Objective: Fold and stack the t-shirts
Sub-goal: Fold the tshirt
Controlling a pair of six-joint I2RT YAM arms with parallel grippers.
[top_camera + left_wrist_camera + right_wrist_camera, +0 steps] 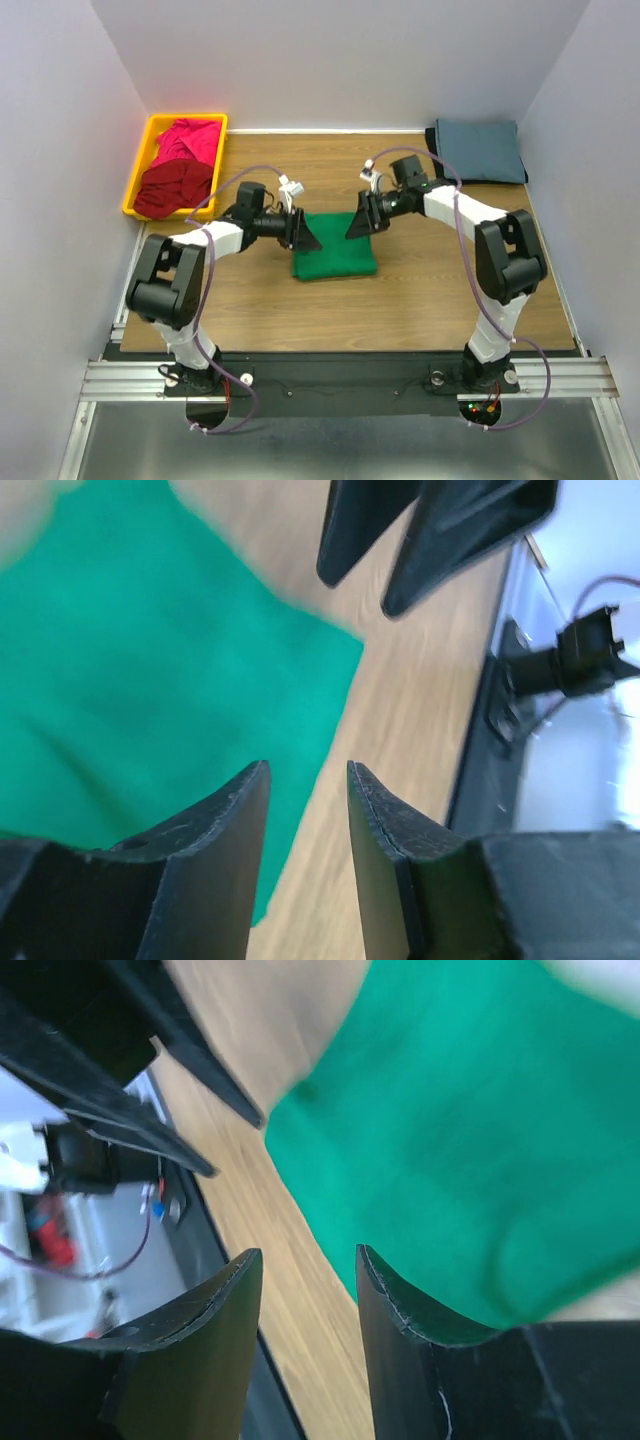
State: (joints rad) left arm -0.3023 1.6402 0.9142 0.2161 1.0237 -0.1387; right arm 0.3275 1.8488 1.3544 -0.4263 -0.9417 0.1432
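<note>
A bright green t-shirt lies folded into a rectangle at the middle of the table; it also shows in the left wrist view and the right wrist view. My left gripper hangs over its back left corner, open and empty. My right gripper hangs over its back right corner, open and empty. A magenta pink shirt and a dark red shirt lie crumpled in the bin. A slate blue-grey shirt lies folded at the back right, with a dark edge under it.
A yellow plastic bin stands at the back left. Grey walls close in the table on the left, back and right. The black rail with the arm bases runs along the near edge.
</note>
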